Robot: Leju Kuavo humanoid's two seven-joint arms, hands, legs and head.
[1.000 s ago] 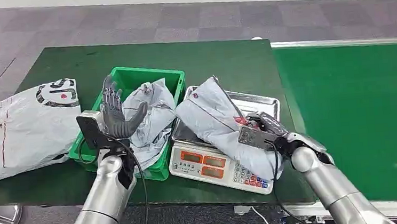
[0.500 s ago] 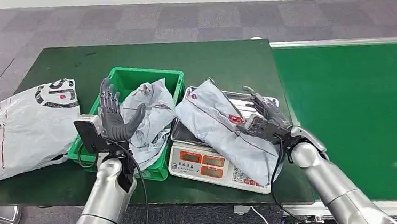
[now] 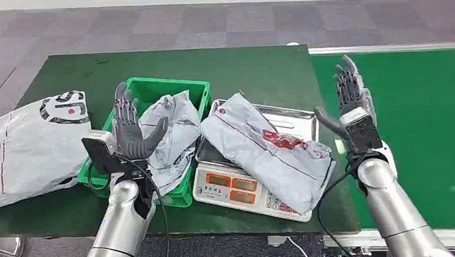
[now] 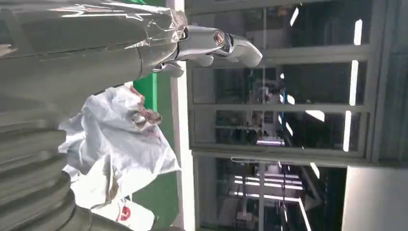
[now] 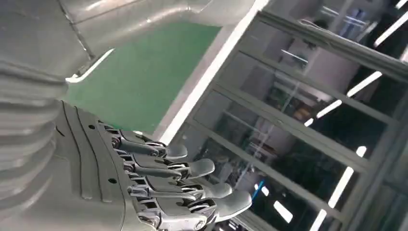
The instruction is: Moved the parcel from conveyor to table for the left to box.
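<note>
The grey plastic mailer parcel (image 3: 263, 150) lies across the steel-topped weighing scale (image 3: 242, 185), ready for the left hand (image 3: 130, 130); both it and the right hand (image 3: 348, 97) are raised, fingers spread, holding nothing

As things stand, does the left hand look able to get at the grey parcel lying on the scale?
Probably yes. The left hand is raised and open above the green bin, next to the scale. The parcel lies uncovered, and the right hand is lifted away.

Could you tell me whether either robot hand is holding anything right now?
Neither: the left robot hand and right robot hand are raised, empty.
</note>
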